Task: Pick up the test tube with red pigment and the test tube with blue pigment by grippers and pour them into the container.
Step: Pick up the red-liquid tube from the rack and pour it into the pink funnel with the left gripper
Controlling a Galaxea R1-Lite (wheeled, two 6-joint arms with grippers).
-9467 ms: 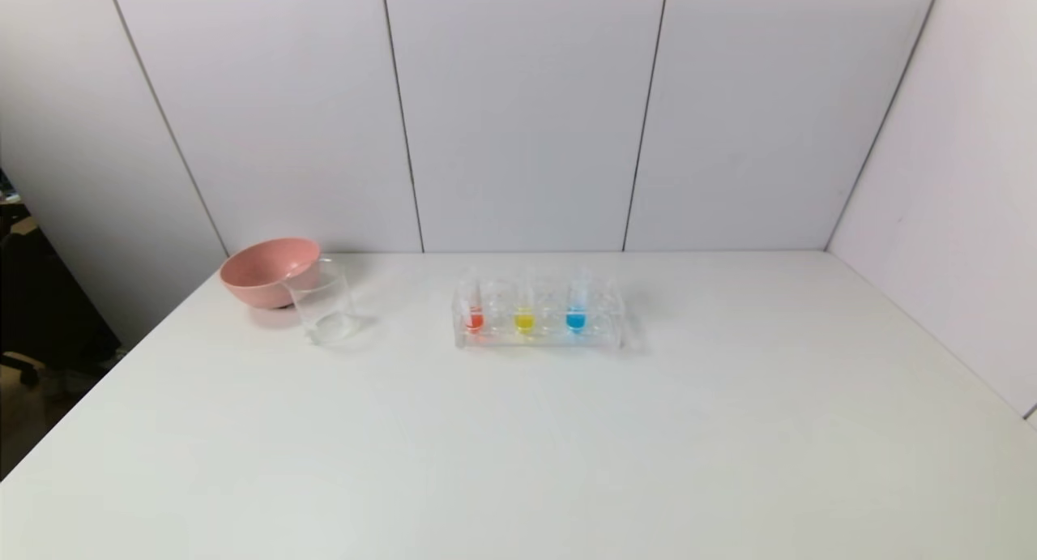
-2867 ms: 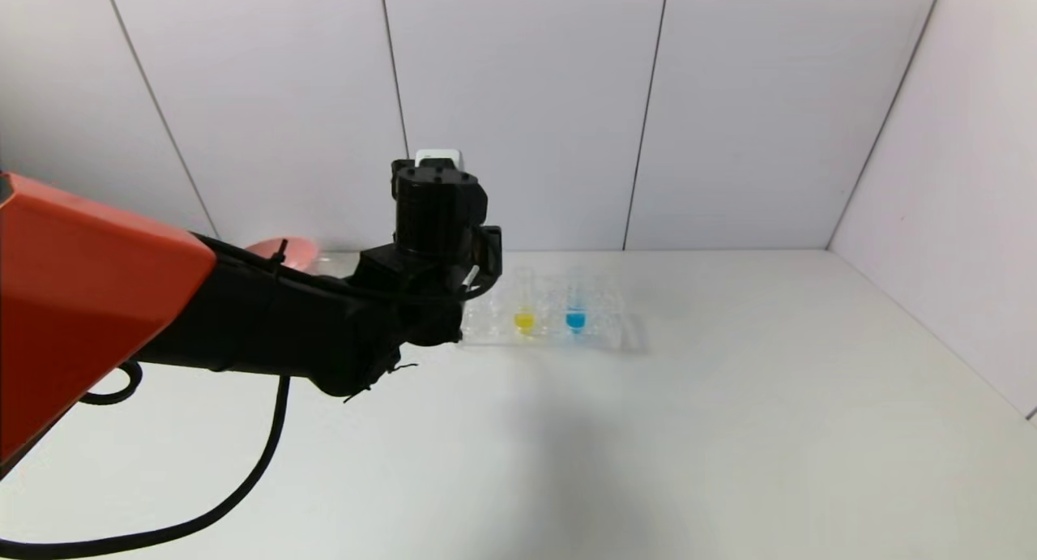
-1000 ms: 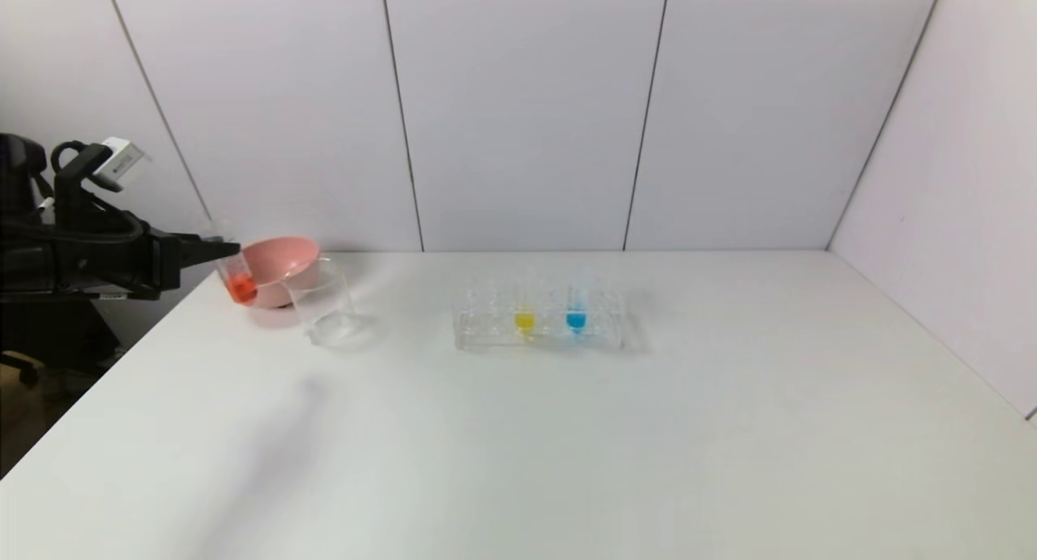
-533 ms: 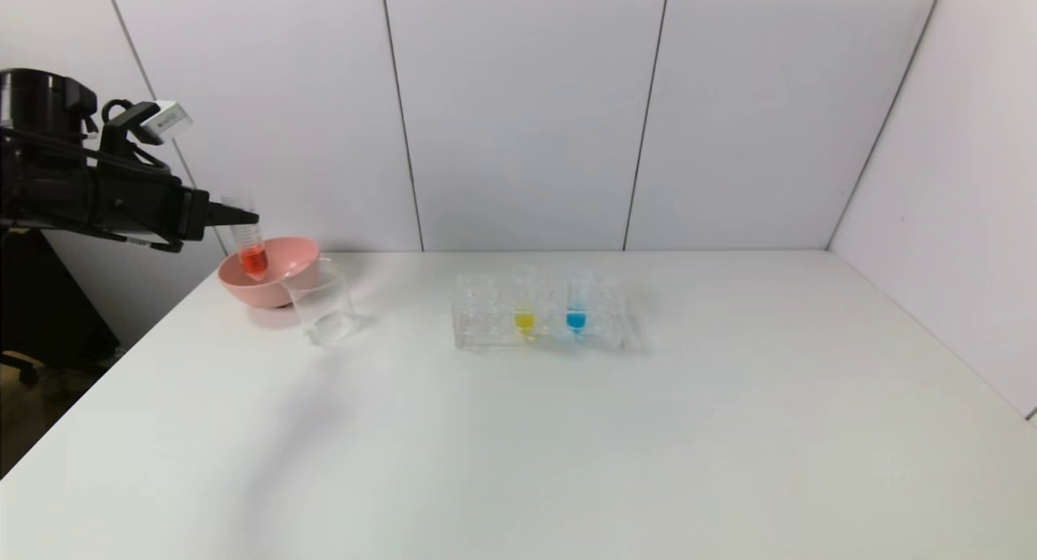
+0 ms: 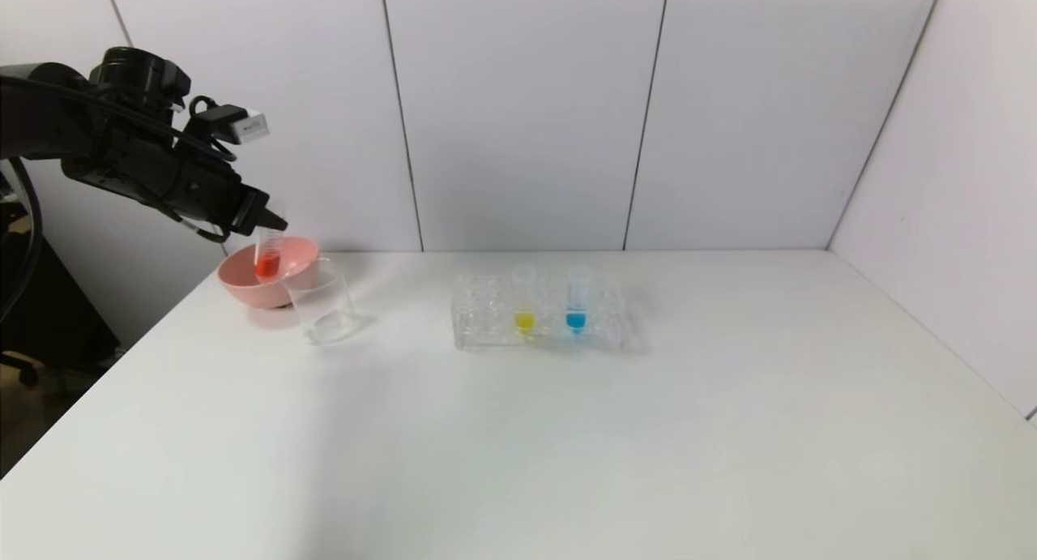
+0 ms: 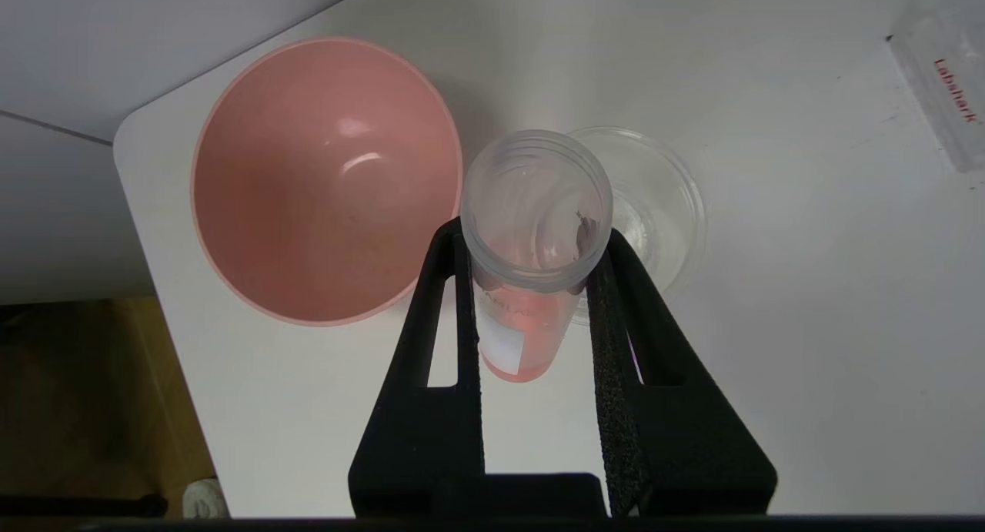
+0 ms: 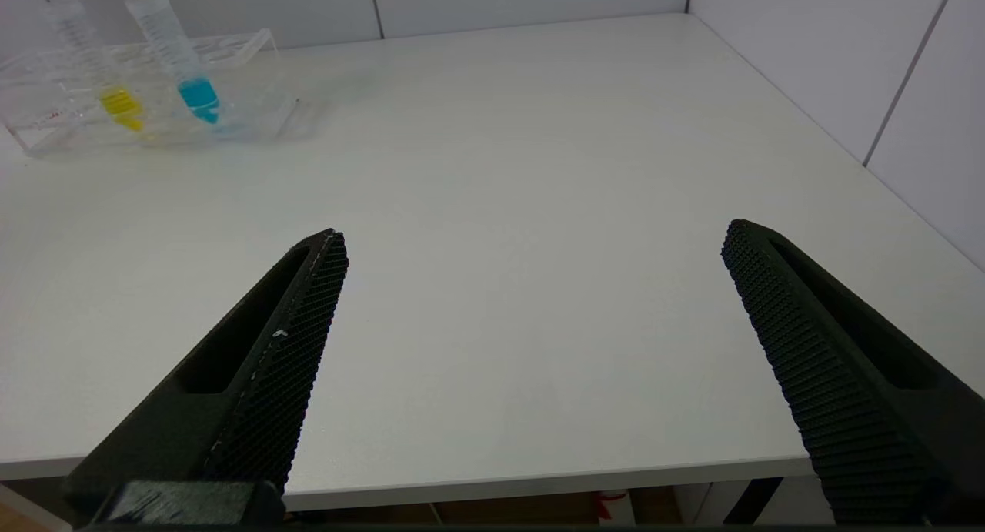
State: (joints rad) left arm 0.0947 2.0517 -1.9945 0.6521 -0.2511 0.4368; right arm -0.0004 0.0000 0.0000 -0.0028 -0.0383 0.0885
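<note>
My left gripper (image 5: 270,222) (image 6: 533,247) is shut on the test tube with red pigment (image 5: 268,254) (image 6: 531,232), gripping it just under its open mouth. The tube hangs upright in the air beside the container (image 5: 324,302) (image 6: 654,209), a clear beaker, and in front of the pink bowl. The test tube with blue pigment (image 5: 576,301) (image 7: 181,66) stands in the clear rack (image 5: 539,333). My right gripper (image 7: 531,247) is open over the table's near edge, out of the head view.
A pink bowl (image 5: 279,288) (image 6: 323,178) sits behind the beaker at the table's far left corner. A yellow-liquid tube (image 5: 524,305) (image 7: 104,74) stands in the rack beside the blue one. Wall panels close off the back and the right side.
My left gripper has risen and moved right with the red tube, from the table's left edge to a spot over the bowl beside the beaker. The tube has turned more upright.
</note>
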